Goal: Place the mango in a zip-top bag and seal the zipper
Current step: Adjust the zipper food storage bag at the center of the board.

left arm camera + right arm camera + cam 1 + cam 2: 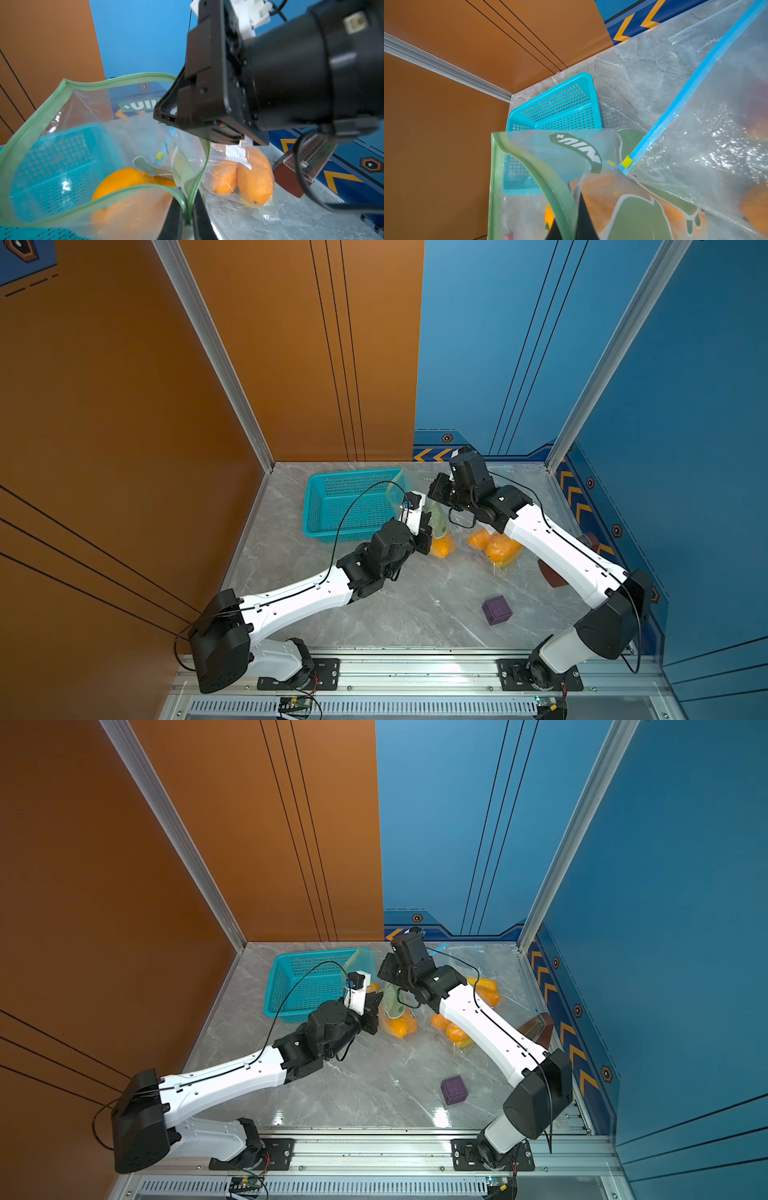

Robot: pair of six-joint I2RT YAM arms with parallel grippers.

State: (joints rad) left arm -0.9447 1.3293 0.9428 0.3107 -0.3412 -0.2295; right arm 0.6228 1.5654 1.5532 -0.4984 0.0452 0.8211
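Beside the teal plastic basket [353, 497], left gripper [188, 216] and right gripper [571, 226] pinch the clear green-zippered bag [128, 145], probably so its orange mango [122, 180] can't spill.

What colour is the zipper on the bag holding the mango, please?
Green zipper; left wrist view.

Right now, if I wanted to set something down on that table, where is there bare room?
The widest bare marble is at the front middle of the table, between the left arm and the purple cube. It is crowded at the back, where the left gripper and right gripper pinch the green-zipper bag beside the teal basket and bagged mangoes.
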